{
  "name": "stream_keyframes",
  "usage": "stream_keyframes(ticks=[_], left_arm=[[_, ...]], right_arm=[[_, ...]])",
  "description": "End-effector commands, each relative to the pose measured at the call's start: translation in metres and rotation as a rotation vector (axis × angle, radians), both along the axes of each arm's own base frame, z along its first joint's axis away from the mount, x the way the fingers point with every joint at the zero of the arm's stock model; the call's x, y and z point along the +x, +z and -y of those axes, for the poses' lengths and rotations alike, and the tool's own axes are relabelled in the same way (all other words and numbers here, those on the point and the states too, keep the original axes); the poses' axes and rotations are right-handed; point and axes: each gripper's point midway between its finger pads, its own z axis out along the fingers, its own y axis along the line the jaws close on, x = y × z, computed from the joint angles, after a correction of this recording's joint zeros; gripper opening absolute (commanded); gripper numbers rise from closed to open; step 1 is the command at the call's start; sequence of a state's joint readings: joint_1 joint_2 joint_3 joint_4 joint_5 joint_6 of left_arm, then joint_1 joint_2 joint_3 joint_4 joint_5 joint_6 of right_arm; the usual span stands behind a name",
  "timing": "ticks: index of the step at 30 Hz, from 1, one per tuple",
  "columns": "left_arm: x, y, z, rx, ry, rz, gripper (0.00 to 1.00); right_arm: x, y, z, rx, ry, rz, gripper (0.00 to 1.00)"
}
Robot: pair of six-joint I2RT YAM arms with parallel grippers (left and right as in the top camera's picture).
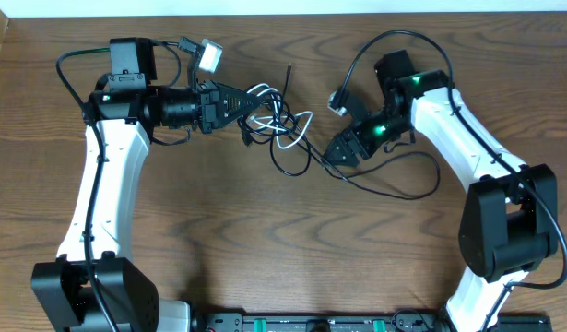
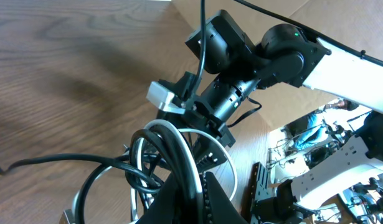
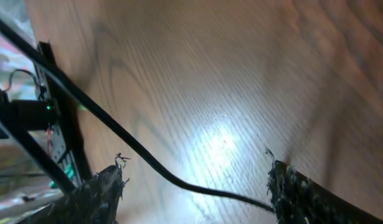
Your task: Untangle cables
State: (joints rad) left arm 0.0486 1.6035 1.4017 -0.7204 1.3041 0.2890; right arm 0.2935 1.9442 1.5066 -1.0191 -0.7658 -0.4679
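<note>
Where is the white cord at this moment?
Overhead view: the white cord lies upper centre, looped with the black cord, at the tip of the left gripper and apart from the right gripper.

I see a brown wood-grain counter [image 1: 265, 240]; a thin black cord [image 3: 129, 140] and a thin white cord [image 1: 297, 123] hang tangled from my left gripper above it.

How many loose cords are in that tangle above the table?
2. A white cord is looped above the table at the left tool's tip. A black cord winds through it and trails toward the right tool. Overlaps may hide more.
</note>
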Motion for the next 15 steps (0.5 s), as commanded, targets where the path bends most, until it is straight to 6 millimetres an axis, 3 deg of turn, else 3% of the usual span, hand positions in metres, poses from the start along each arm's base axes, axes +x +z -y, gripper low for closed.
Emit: stream_keyframes(ticks=[1,5,11,13,14,15], left_arm=[[-0.002,0.007,0.002,-0.026,-0.023,0.027,0.07],[-0.002,0.007,0.002,-0.026,-0.022,0.024,0.07],[-0.002,0.007,0.002,-0.027,-0.022,0.023,0.07],[-0.002,0.007,0.002,-0.026,-0.022,0.023,0.07],[-0.002,0.007,0.002,-0.026,-0.022,0.023,0.07],[-0.002,0.007,0.002,-0.026,-0.021,0.023,0.07]], right_arm=[[-0.009,0.0,-0.017,0.038,0.076,0.034,0.74],[-0.022,-0.006,-0.038,0.046,0.137,0.055,0.72],[-0.019,-0.01,-0.072,0.076,0.146,0.1,0.56],[-0.019,-0.015,-0.08,0.077,0.142,0.091,0.38],[-0.02,-0.018,-0.082,0.076,0.148,0.088,0.19],[-0.02,-0.019,-0.082,0.075,0.148,0.089,0.1]])
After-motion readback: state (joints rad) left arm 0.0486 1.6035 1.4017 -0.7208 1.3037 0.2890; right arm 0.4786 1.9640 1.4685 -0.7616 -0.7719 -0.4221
